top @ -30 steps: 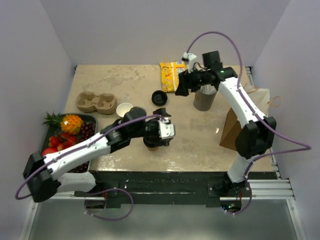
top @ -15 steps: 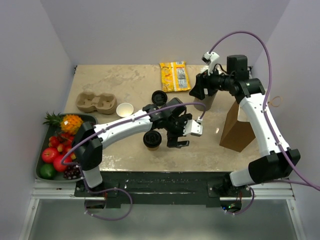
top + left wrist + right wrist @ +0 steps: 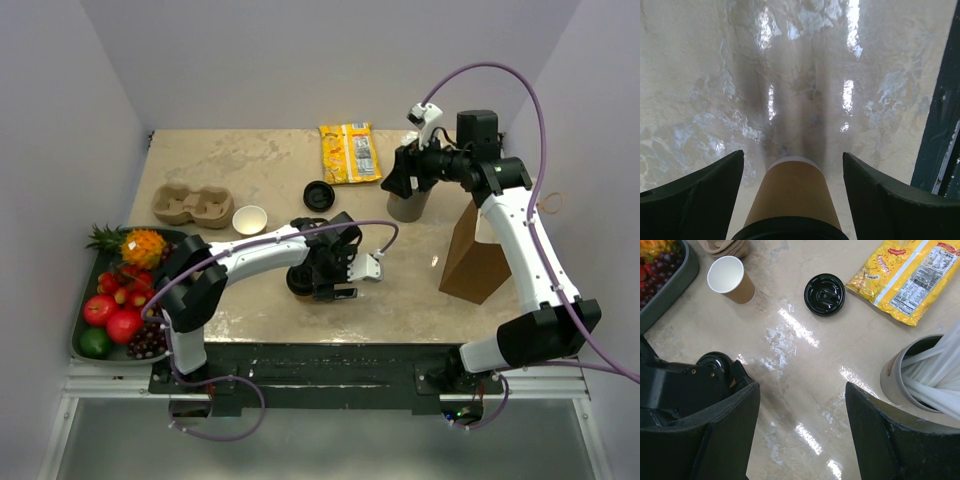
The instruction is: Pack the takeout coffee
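**Top view:** lidded cup [image 3: 299, 282] stands near front edge of desk [image 3: 230, 160], left pincer [image 3: 322, 280] set around it. Second cup [image 3: 249, 218] sits uncovered near carrier [image 3: 192, 203]; loose lid [image 3: 318, 194] lies well apart.

**Left wrist:** jaws apart, cup flanked, neither side touched. Cup should be centred and squeezed gently below fitted lid [image 3: 785, 232], so paper wall is not crushed. Wall kraft-brown, tapered.

**Right wrist:** right pincer [image 3: 801, 387] spread wide, nothing held, held above desk beside straw cup [image 3: 900, 380].
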Robot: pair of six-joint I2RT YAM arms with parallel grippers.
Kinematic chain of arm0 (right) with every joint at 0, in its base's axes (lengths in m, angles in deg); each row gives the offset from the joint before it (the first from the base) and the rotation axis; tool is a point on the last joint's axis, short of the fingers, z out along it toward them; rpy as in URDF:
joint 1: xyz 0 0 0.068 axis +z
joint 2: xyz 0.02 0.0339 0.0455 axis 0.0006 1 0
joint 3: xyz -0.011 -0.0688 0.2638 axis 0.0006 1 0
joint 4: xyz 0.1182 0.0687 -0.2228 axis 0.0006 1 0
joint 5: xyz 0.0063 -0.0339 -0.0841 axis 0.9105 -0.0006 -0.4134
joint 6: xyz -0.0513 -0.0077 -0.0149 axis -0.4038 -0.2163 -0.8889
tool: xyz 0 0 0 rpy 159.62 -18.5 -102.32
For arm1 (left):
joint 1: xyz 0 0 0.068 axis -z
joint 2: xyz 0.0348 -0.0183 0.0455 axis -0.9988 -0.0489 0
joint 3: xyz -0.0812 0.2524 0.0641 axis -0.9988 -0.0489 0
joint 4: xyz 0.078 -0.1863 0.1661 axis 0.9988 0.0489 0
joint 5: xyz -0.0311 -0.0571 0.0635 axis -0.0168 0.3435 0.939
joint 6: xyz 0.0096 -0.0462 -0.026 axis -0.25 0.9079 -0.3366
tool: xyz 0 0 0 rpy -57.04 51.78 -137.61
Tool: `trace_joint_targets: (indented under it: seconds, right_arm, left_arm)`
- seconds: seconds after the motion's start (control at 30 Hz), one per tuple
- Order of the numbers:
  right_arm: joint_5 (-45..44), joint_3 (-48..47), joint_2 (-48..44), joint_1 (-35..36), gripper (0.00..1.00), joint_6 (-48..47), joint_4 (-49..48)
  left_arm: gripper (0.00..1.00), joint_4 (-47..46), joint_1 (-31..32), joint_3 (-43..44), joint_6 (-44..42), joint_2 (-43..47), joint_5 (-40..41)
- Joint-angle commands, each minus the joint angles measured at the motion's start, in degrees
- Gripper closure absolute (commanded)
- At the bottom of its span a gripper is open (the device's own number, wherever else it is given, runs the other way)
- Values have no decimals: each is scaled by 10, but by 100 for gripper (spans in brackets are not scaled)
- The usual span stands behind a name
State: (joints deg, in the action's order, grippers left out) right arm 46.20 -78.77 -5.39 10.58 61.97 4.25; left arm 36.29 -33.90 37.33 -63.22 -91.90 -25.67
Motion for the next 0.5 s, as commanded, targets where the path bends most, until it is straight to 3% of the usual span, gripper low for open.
trace_joint_targets:
  seconds: [0.0, 0.47]
  right_arm:
    - [-3, -7, -11, -4, 28, 11, -18]
    - [1, 3, -3, -4, 29, 26, -36]
  left_arm:
    - [16, 7, -9, -24, 5, 27, 35]
    - [18, 26, -107, -200, -12, 145, 96]
